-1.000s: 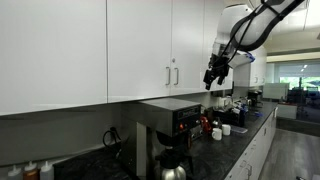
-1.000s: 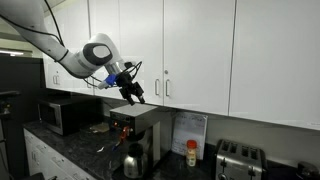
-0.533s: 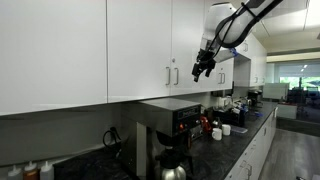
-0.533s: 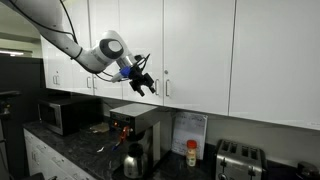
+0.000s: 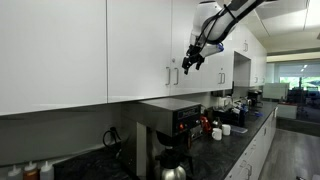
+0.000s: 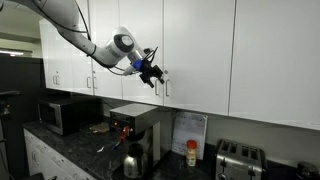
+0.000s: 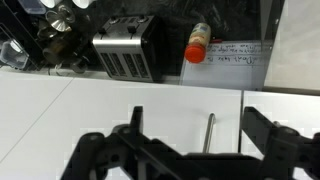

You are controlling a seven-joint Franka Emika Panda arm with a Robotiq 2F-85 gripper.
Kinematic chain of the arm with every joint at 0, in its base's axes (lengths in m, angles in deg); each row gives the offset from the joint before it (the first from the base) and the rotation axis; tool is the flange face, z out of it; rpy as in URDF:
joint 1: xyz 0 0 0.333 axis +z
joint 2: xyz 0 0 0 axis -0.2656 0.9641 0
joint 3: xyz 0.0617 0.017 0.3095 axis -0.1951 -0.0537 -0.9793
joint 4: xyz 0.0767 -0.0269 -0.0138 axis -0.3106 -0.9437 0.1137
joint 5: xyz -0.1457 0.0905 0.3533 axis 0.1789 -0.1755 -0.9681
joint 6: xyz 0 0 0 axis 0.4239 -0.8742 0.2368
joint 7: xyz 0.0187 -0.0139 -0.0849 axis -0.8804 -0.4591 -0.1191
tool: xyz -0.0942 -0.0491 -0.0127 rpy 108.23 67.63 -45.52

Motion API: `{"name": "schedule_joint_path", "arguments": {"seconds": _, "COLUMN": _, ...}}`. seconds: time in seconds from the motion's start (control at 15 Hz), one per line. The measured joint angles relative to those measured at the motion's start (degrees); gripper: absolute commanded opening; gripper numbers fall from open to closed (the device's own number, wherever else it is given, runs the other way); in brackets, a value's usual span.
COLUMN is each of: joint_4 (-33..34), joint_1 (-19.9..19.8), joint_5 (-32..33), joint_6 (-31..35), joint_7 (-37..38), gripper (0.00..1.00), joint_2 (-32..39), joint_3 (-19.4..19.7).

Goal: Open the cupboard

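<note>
The cupboard (image 5: 140, 45) is a tall white wall door, shut, also seen in an exterior view (image 6: 200, 50). Its slim silver bar handle (image 5: 168, 76) stands by the door seam, next to the neighbouring door's handle. It also shows in an exterior view (image 6: 167, 88). My gripper (image 5: 190, 62) is open and hovers close to the two handles without touching them, as an exterior view (image 6: 157, 76) also shows. In the wrist view the handle (image 7: 208, 135) stands between my spread fingers (image 7: 192, 125), with the door (image 7: 140, 100) behind it. The inner shelves are hidden.
Identical white doors (image 5: 50, 50) run along the wall. Below are a dark counter (image 6: 70, 150), a coffee machine (image 6: 135, 125), a microwave (image 6: 60, 115), a toaster (image 6: 235, 158) and a red-capped bottle (image 7: 198, 45).
My gripper has moved up and along the cabinet fronts, from below and beside the handles to right in front of them. The doors have not moved.
</note>
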Motion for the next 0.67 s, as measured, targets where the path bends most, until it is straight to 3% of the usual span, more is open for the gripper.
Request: {"name": "schedule_joint_path", "arguments": {"seconds": 0.67, "joint_4": 9.9, "joint_1": 5.1, "joint_5": 3.8, "joint_6": -0.8, "joint_7": 8.3, "gripper": 1.00, "joint_2": 7.4, "joint_3": 4.5}}
